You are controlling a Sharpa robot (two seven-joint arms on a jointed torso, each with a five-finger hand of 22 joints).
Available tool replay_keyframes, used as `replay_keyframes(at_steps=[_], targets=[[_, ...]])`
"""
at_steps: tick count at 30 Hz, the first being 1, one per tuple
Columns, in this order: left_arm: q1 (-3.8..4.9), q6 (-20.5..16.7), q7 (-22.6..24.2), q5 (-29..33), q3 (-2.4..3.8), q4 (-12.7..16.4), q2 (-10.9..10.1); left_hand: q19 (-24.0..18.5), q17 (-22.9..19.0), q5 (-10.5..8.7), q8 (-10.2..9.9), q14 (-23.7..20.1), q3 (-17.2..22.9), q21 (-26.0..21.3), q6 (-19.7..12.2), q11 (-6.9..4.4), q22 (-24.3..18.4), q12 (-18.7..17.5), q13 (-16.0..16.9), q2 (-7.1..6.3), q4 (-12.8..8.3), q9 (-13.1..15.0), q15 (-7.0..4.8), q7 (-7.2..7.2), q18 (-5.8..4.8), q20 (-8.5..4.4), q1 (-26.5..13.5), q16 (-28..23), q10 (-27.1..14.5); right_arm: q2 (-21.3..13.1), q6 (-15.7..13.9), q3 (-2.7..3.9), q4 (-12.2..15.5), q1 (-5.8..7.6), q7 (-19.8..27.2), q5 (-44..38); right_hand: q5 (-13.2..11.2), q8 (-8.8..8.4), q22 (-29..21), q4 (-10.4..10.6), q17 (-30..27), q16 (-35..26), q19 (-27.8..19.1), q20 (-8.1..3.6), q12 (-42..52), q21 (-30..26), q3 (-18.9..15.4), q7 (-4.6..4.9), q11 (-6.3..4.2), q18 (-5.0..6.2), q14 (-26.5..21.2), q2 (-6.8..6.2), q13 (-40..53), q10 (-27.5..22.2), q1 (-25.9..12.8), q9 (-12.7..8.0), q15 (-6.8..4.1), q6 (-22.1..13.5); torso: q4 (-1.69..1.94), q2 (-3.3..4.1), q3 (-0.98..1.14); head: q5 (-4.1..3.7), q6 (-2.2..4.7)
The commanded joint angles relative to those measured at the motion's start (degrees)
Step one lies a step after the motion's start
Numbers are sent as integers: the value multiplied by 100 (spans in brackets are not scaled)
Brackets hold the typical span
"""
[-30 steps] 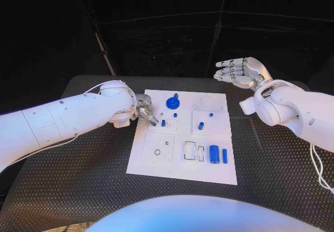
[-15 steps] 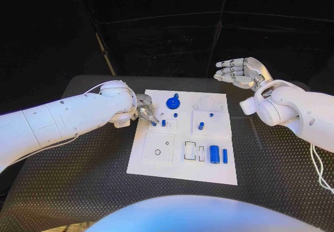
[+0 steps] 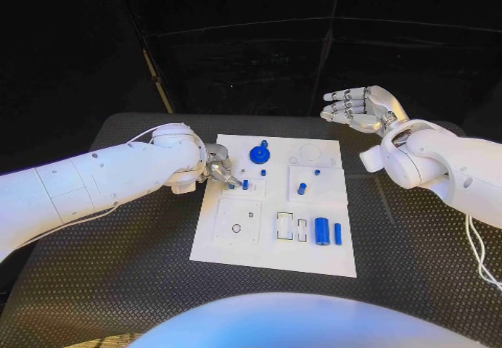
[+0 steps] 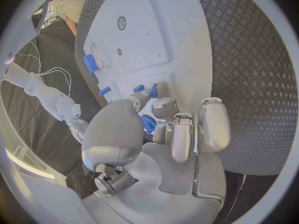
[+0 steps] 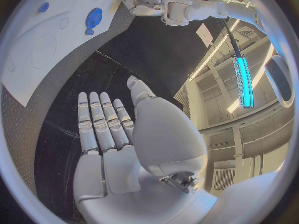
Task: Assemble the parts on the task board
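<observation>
Left hand: the left hand (image 3: 219, 165) is working at the board's upper-left edge in the head view, fingers curled down onto a small blue peg (image 3: 231, 185) — it appears to be pinching it, though the contact is partly hidden.
Right hand: the right hand (image 3: 359, 106) is hovering in the upper right of the frame, well clear of the board, fingers spread, holding nothing.
Board: the white board (image 3: 274, 254) is lying in the middle of the frame on the black table (image 3: 115, 275).
Seated so far: a blue gear (image 3: 260, 153) is standing near the board's top; short blue pegs (image 3: 246, 184) are standing beside the left fingers, more (image 3: 302, 188) at centre-right.
Loose: a blue cylinder (image 3: 322, 231) and a thin blue rod (image 3: 338, 233) are lying at lower right, beside empty rectangular slots (image 3: 284, 225).
Progress — judging early to middle: some pieces look placed, but the slots, a round hole (image 3: 236, 228) and a round recess (image 3: 310, 154) are waiting unfilled.
Left to do: likely seating the pinched peg, then the cylinder and rod.
</observation>
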Motion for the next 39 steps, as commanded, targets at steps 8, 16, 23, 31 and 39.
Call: replay_keyframes(at_steps=[8, 16, 23, 31, 39], targets=[[2, 82, -3, 4, -2, -36, 3, 38, 1510, -28, -41, 583, -165, 14, 39, -1, 95, 8, 1, 8, 69, -12, -41, 13, -97, 8, -68, 36, 40, 10, 43, 5, 4, 12, 42, 23, -10, -18, -7, -41, -6, -28, 38, 13, -35, -33, -3, 440, 17, -48, -68, -8, -8, -45, -78, -10, 5, -46, -2, -3, -2, -5, 0], [2, -164, 14, 32, 1, -32, -20, 7, 1510, -31, -86, 583, -588, -48, 4, 20, 50, -128, -150, -21, 308, -38, -34, 44, -83, 12, -187, 36, -40, 10, 51, 5, 3, 12, 39, 32, -9, -19, -8, -51, -8, -31, 41, 13, -39, -49, -3, 447, 22, -52, -98, -6, -8, -50, -92, -10, 10, -56, 3, -1, -5, -17, 0], [2, -727, 65, 377, 13, 16, -87, -173, 1453, -21, -292, 569, -1253, -358, -488, 184, -223, -1339, -1689, -29, 666, -129, 75, 230, -13, 89, -138, 1, -787, 13, 51, 5, -3, 11, 34, 44, -8, -25, -11, -81, -13, -36, 41, 13, -51, -94, -1, 461, 35, -65, -196, -3, -8, -70, -120, -15, 23, -107, 1, -5, 0, -16, 0], [2, -1191, 165, 738, 49, 65, -159, -390, 1189, -7, -583, 499, -1721, -748, -1010, 400, -555, -1576, -1923, 144, 744, -354, 248, 479, 69, 252, 60, -167, -1164, 17, 54, 4, -19, 11, 31, 47, -8, -26, -12, -87, -14, -37, 41, 13, -53, -103, -1, 463, 37, -68, -210, -2, -8, -74, -125, -16, 25, -117, 0, -4, -3, -20, 0], [2, -1505, 550, 915, 87, 146, -247, -1185, -13, 1, -630, 75, -2033, -2130, -1111, 490, -1752, -1822, -2194, 336, 741, -545, 344, 584, 377, 351, 440, -1060, -1521, 18, 63, 4, -31, 11, 29, 47, -5, -27, -12, -98, -14, -37, 41, 13, -55, -116, 1, 466, 40, -72, -227, -2, -8, -79, -131, -18, 28, -136, 3, -5, 2, -35, 0]])
